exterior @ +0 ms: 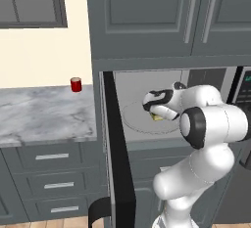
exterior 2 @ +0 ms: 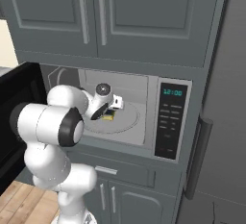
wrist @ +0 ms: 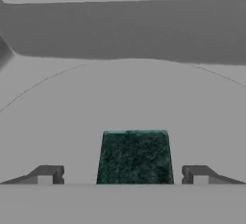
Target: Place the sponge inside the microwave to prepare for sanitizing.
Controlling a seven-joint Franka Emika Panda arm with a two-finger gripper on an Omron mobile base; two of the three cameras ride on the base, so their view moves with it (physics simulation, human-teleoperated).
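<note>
Grey cabinet doors (exterior 2: 96,11) frame where I work, reaching into the open microwave (exterior 2: 144,117). Nearest to me, my end effector (wrist: 122,175) is released: its two dark fingertips (wrist: 45,174) stand wide apart at 8 and 4 o'clock, clear of the sponge (wrist: 134,156) on both sides. Between them at 6 o'clock lies the sponge, showing its dark green speckled top; from the right base view a yellow underside peeks out. It rests on the round turntable (wrist: 125,98) of the light grey interior. Farther out, to the left of the microwave, a red can (exterior: 76,84) stands on the marble bench (exterior: 44,114).
</note>
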